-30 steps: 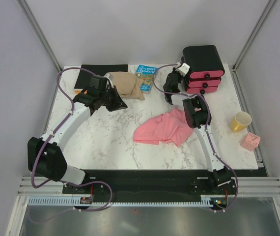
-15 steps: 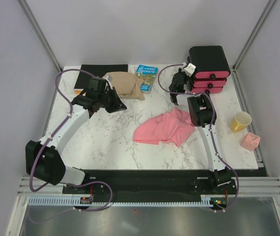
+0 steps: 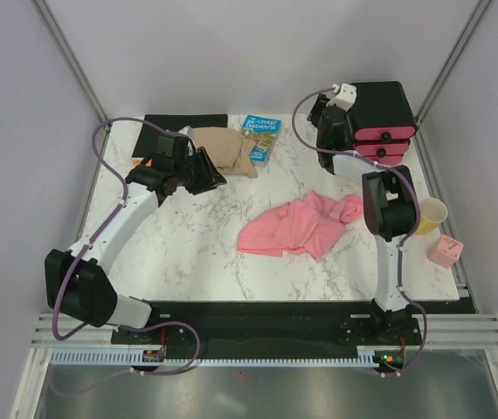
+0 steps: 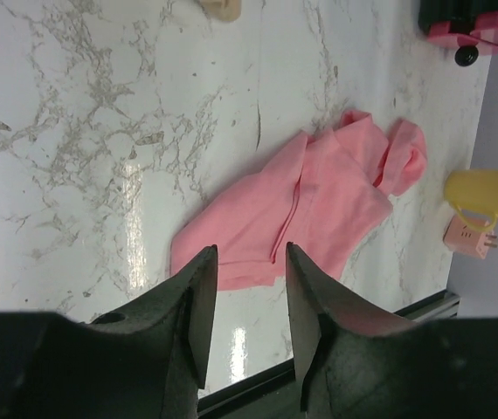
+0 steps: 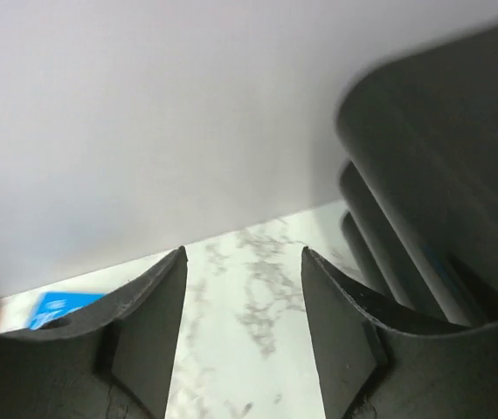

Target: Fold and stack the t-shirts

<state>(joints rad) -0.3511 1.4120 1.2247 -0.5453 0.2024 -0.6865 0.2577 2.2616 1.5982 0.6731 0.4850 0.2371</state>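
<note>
Looks like the fold hasn't really started: the pink t-shirt (image 3: 294,229) lies crumpled on the desk (image 3: 179,240) right of centre, left tool (image 4: 247,262) and right tool (image 5: 242,262) both hover away from it, parted and empty, so next they'd need to drop and pinch its edges to spread it.

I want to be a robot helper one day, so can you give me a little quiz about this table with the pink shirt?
1. True or false: the pink t-shirt lies neatly folded.
2. What sits closest to the yellow mug? A) blue book B) pink cube C) black mat
3. What is the left gripper holding?

Key: 1 false, it lies crumpled. 2 B. 3 nothing, its fingers are open and empty.
</note>
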